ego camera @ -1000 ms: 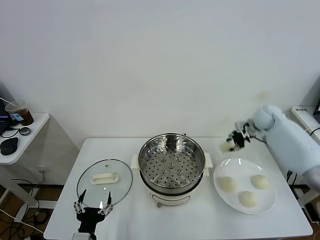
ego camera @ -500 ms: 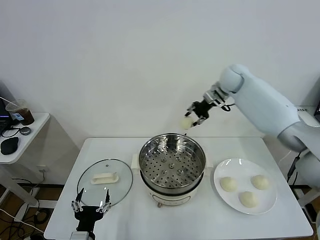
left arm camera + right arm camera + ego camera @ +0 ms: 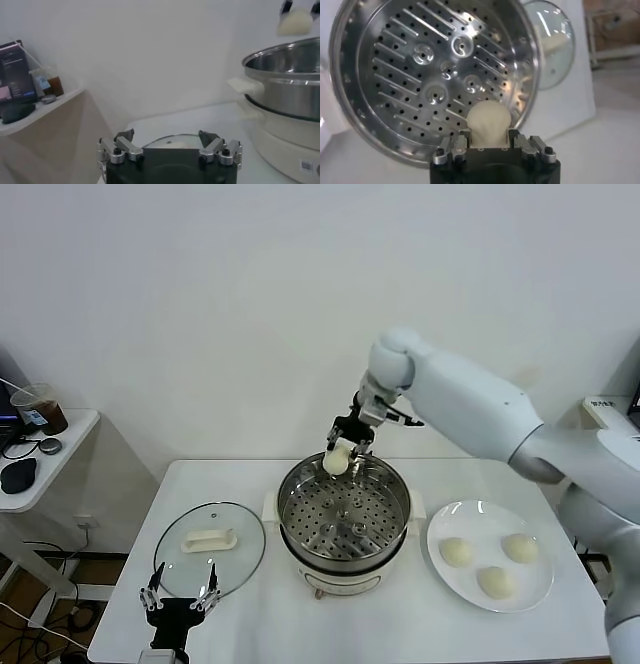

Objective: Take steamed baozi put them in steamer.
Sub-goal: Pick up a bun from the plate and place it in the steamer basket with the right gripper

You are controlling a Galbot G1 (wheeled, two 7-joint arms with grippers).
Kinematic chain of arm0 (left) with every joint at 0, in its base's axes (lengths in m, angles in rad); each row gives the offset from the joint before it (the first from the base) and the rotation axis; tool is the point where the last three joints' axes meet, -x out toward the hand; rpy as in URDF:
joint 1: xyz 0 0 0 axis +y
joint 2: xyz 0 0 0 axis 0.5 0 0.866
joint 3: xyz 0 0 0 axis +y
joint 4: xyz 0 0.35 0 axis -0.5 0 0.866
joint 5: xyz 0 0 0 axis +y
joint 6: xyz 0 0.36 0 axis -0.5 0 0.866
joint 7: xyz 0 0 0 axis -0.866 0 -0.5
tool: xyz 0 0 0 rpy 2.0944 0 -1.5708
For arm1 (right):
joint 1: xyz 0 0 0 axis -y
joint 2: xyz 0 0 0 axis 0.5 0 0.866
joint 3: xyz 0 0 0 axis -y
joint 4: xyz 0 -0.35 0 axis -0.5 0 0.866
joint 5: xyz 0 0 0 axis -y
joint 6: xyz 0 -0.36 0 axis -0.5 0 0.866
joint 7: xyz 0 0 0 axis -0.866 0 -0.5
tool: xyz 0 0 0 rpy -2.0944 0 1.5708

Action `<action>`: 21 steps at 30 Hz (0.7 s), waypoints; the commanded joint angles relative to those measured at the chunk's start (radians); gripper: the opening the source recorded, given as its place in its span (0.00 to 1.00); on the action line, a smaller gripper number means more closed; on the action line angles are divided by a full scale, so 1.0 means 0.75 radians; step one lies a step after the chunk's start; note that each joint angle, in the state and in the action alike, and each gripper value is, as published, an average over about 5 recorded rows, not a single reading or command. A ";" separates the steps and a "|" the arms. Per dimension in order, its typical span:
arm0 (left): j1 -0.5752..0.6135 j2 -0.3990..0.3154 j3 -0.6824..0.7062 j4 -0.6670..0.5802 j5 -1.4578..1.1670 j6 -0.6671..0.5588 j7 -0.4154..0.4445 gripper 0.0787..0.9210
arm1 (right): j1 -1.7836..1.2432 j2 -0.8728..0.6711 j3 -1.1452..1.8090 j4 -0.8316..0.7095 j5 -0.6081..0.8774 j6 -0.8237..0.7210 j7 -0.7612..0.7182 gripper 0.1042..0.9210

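My right gripper (image 3: 340,453) is shut on a cream-white baozi (image 3: 337,461) and holds it just above the far rim of the steamer (image 3: 343,522). In the right wrist view the baozi (image 3: 488,121) sits between the fingers over the steamer's perforated tray (image 3: 432,75), which holds no buns. Three more baozi lie on the white plate (image 3: 491,529) to the right: one at the left (image 3: 456,552), one at the back right (image 3: 520,547), one at the front (image 3: 496,581). My left gripper (image 3: 183,597) is open and empty near the table's front left edge.
A round glass lid with a white handle (image 3: 209,546) lies flat left of the steamer, just beyond my left gripper. A side shelf (image 3: 40,454) at the far left holds a cup and small items. The wall stands close behind the table.
My right arm has swung left from beside the plate, carrying the baozi, and brought it over the steamer's far rim. The left arm has barely moved.
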 commanded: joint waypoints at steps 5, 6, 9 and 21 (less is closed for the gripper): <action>-0.005 -0.002 0.000 -0.007 -0.031 0.014 0.003 0.88 | -0.058 0.053 -0.025 -0.020 -0.194 0.092 0.037 0.44; -0.007 -0.002 0.001 -0.006 -0.032 0.015 0.004 0.88 | -0.067 0.054 -0.021 -0.024 -0.207 0.092 0.037 0.44; -0.009 -0.003 0.001 -0.004 -0.034 0.018 0.005 0.88 | -0.090 0.057 -0.007 -0.035 -0.252 0.092 0.037 0.44; -0.009 -0.005 0.001 -0.005 -0.037 0.020 0.003 0.88 | -0.136 0.066 0.016 -0.062 -0.315 0.092 0.131 0.48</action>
